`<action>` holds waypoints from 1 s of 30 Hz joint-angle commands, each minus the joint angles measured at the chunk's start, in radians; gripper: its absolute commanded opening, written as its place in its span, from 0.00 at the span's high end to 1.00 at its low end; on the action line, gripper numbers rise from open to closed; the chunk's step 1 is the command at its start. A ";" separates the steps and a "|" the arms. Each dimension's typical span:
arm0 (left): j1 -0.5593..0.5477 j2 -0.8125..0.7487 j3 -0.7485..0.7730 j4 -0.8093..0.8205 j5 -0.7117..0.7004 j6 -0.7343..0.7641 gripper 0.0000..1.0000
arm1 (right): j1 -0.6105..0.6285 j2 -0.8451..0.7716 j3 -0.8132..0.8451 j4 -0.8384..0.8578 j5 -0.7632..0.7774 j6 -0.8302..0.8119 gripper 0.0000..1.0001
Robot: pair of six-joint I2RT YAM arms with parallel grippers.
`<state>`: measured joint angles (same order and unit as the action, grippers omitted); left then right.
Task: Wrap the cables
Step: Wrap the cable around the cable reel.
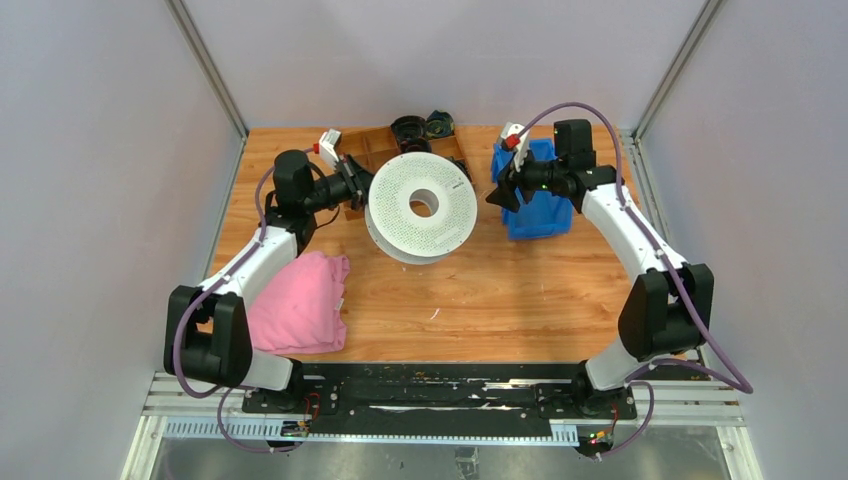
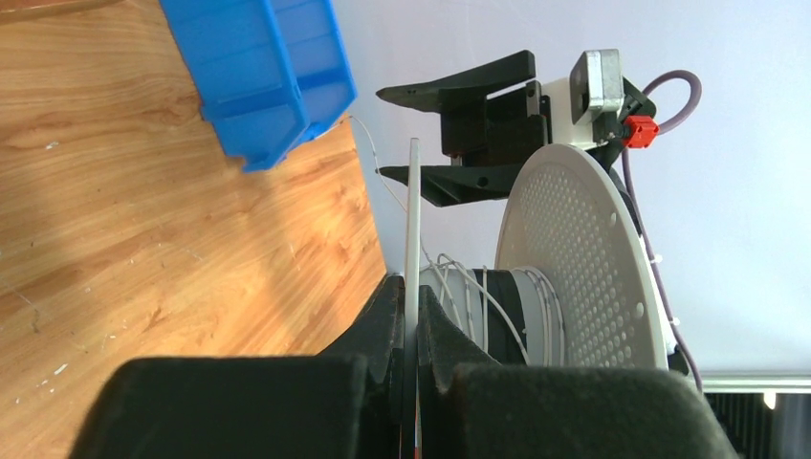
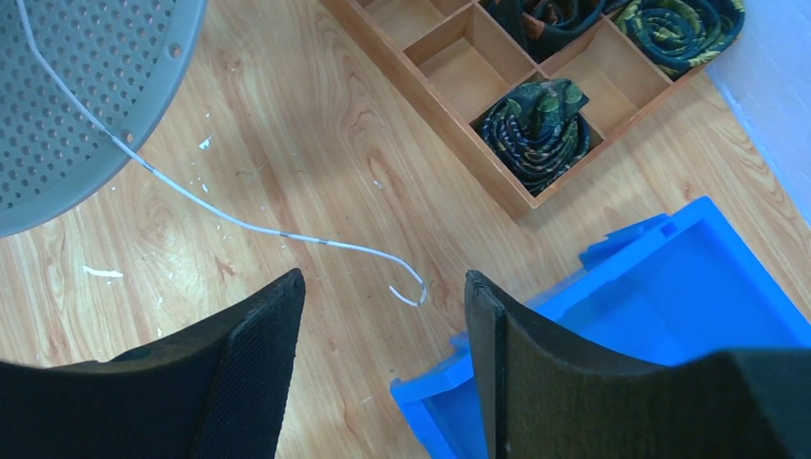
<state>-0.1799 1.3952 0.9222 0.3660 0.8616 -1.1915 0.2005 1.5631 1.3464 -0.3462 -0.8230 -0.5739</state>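
Free end of cable [image 3: 330, 243] loose between wide-apart right fingers [image 3: 253, 363]; left fingers [image 2: 378, 320] tight on spool flange [image 2: 413, 220].

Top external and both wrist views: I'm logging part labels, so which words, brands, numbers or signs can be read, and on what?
No readable text shows in any view.
Perforated spool: holes and a small printed mark, too small to read.
Blue bin: plain.
Cable: dark bands at intervals, no characters.
Wooden divider tray: plain.

White dotted spool [image 1: 400, 215], blue bin [image 1: 540, 215], perhaps grey-banded cable [image 3: 287, 235].
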 commanded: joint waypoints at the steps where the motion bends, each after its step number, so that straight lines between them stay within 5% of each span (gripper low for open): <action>1: -0.009 -0.042 0.043 0.065 0.033 -0.010 1.00 | 0.030 0.025 0.047 -0.073 -0.019 -0.090 0.40; 10: -0.012 -0.048 0.040 0.065 0.027 -0.011 1.00 | 0.054 0.066 0.076 -0.099 -0.035 -0.124 0.60; 17: -0.011 -0.054 0.036 0.069 0.006 -0.028 1.00 | 0.059 0.047 0.031 -0.108 -0.056 -0.106 0.98; 26: -0.007 -0.007 0.070 0.102 -0.144 -0.103 1.00 | 0.073 -0.106 -0.182 0.168 -0.201 0.404 0.99; 30: -0.007 0.016 0.091 0.102 -0.171 -0.114 1.00 | 0.074 -0.136 -0.200 0.198 -0.237 0.476 0.99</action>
<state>-0.1864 1.3937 0.9508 0.3962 0.7273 -1.2533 0.2615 1.4731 1.1606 -0.2558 -0.9817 -0.2726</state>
